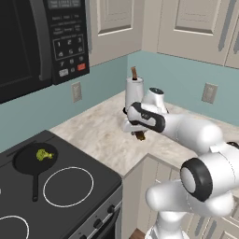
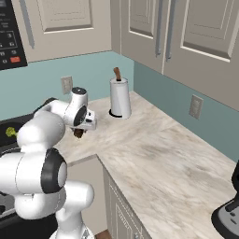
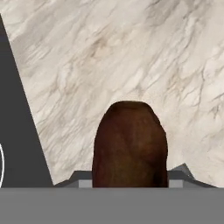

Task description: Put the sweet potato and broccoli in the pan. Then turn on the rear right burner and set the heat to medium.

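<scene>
hand view: the sweet potato sits clenched in the gripper, lifted above the marble surface beside the stove edge. farther left, the broccoli already lies in the pan. left to do, i judge: carry the potato over, drop it in, then the burner.

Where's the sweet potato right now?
The sweet potato is gripped in the claw, held above the marble counter, right of the stove.
</scene>
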Available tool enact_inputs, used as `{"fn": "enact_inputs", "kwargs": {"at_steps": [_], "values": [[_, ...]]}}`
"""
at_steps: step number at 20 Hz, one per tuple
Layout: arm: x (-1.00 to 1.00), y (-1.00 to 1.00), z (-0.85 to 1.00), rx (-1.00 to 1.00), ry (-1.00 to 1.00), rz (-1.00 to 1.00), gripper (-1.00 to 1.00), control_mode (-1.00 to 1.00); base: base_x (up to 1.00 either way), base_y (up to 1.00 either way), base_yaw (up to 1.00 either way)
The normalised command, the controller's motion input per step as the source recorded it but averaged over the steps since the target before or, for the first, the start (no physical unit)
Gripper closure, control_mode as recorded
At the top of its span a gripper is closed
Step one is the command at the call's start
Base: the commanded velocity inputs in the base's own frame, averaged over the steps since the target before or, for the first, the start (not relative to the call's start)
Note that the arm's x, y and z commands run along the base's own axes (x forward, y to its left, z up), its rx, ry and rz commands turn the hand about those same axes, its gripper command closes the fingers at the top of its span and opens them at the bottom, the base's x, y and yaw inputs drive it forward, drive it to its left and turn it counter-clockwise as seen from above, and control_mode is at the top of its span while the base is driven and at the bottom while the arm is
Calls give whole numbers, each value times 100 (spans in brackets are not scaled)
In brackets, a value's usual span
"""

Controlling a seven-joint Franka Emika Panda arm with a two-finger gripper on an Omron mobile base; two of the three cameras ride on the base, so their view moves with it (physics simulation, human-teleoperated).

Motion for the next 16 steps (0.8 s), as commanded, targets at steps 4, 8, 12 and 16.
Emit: {"fn": "enact_inputs", "kwargs": {"at_steps": [4,8,12,16], "values": [[0,69,11,-22,27,14,100,-100,0,0,0],[0,59,-11,-13,5,13,100,-100,0,0,0],[-1,54,-75,-8,-13,14,100,-100,0,0,0],[-2,60,-30,-1,-12,14,100,-100,0,0,0]]}}
